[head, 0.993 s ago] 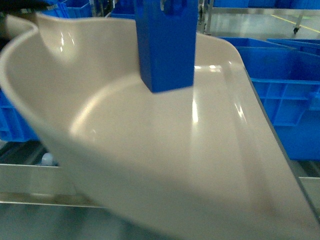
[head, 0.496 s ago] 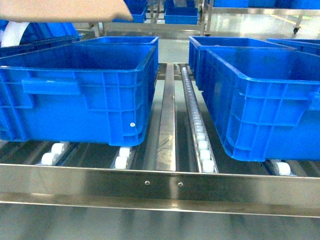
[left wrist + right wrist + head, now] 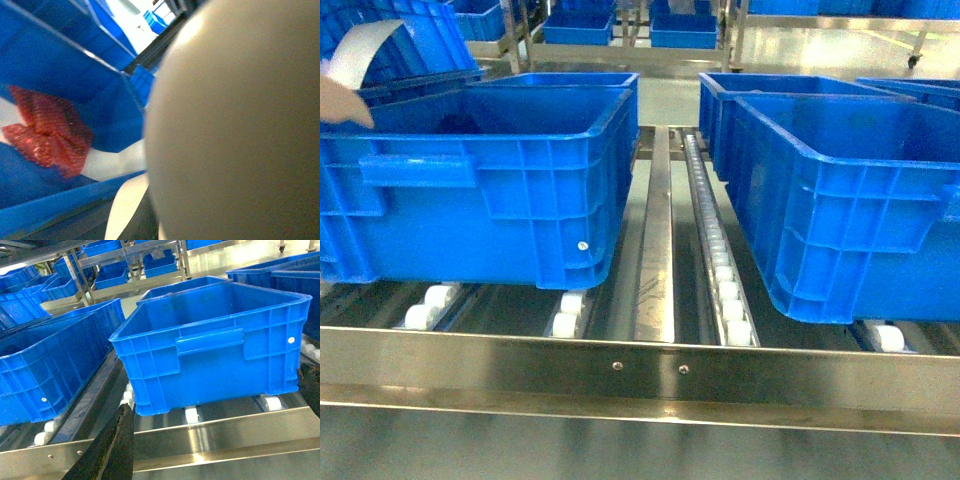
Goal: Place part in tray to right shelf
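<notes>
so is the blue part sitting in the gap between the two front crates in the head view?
No. The gap on the right shelf shows only bare steel and white rollers.

Right shelf (image 3: 650, 375) rail seen as brushed, reflective steel; white plastic rollers (image 3: 725, 285) above it. Crates (image 3: 490, 190): glossy ribbed blue plastic. Tray (image 3: 240, 130): smooth beige plastic.

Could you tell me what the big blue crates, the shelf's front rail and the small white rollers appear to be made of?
The blue crates look like moulded plastic with a slight sheen: ribbed walls, moulded handles and rounded rims. The front rail appears to be brushed stainless steel or similar bare metal: grey, softly reflective, with small screw heads. The white rollers look like smooth hard plastic, though that is less certain.
</notes>
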`<state>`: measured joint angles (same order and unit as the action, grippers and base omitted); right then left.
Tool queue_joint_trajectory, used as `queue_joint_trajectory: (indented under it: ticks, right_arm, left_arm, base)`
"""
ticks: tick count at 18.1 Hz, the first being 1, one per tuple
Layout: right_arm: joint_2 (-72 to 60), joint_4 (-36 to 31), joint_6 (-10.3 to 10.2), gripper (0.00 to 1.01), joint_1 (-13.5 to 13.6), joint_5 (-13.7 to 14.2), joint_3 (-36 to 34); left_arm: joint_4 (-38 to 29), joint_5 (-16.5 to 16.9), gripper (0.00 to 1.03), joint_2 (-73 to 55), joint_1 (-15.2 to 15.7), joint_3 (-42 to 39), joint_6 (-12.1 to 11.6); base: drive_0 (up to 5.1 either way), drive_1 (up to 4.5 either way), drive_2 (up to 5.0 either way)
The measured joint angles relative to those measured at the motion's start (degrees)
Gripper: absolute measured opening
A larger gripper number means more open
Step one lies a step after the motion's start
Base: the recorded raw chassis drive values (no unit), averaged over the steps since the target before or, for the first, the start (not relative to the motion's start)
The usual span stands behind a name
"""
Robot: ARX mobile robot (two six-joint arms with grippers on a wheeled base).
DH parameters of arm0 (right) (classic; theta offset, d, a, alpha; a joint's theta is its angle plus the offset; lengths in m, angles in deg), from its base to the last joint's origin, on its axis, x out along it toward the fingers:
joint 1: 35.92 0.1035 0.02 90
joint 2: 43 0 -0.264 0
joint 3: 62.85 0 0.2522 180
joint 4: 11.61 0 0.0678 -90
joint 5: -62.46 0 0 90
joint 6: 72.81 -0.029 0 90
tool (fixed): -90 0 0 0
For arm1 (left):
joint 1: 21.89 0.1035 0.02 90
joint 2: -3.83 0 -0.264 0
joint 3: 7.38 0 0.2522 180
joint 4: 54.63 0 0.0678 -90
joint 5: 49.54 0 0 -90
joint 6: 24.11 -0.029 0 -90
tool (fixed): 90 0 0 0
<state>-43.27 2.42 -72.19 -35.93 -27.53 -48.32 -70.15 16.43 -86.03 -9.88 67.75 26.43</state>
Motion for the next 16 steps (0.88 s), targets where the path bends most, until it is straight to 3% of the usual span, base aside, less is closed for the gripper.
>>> queue_joint_trajectory:
  ticks: [1, 2, 3, 4, 7, 9, 10, 11, 13, 15, 16]
  right_arm:
    - [0.0, -0.1, 0.0, 0.98, 0.0, 0.0, 0.0]
    - [0.0, 0.0, 0.0, 0.98, 0.0, 0.0, 0.0]
    - [0.0, 0.0, 0.0, 0.98, 0.0, 0.0, 0.0]
    - [0.0, 0.0, 0.0, 0.98, 0.0, 0.0, 0.0]
    - [0.0, 0.0, 0.0, 0.98, 0.0, 0.0, 0.0]
    - [0.0, -0.1, 0.0, 0.98, 0.0, 0.0, 0.0]
    - [0.0, -0.1, 0.0, 0.98, 0.0, 0.0, 0.0]
    - [0.0, -0.1, 0.0, 0.98, 0.0, 0.0, 0.0]
    - [0.0, 0.0, 0.0, 0.98, 0.0, 0.0, 0.0]
    - [0.0, -0.1, 0.0, 0.98, 0.0, 0.0, 0.0]
    - [0.0, -0.1, 0.0, 0.97, 0.0, 0.0, 0.0]
  left_arm:
    - [2.3, -1.3, 0.15, 0.0, -5.1, 5.7, -1.6]
    - [1.3, 1.7, 0.15, -0.2, -7.0, 8.9, -1.8]
    - [-2.8, 4.7, 0.15, -4.0, -6.1, 11.0, -0.7]
    - [-3.9, 5.3, 0.15, -5.9, -5.5, 12.7, -0.7]
    - [-4.8, 5.2, 0.15, -11.6, -2.9, 16.7, -1.1]
    - [-1.4, 3.8, 0.15, -15.0, -0.6, 13.6, -1.6]
    - [-3.6, 4.1, 0.15, -16.8, -0.4, 13.0, -0.7]
    - [-4.5, 4.7, 0.15, -16.6, -1.4, 13.1, -2.3]
    - [-7.6, 9.5, 0.15, -16.0, -6.3, 19.9, -3.7]
    - [-6.4, 14.3, 0.15, -15.2, -10.9, 24.9, -2.5]
    - [6.0, 21.4, 0.15, -13.4, -11.3, 24.2, -9.6]
  base:
    - [0.0, 0.0, 0.0]
    - [0.0, 0.0, 0.0]
    - [0.0, 0.0, 0.0]
    - [0.0, 0.0, 0.0]
    - [0.0, 0.0, 0.0]
    - [0.0, 0.0, 0.0]
    - [0.0, 0.0, 0.0]
    - [0.0, 0.0, 0.0]
    - [0.0, 0.0, 0.0]
    - [0.0, 0.0, 0.0]
    - [0.0, 0.0, 0.0]
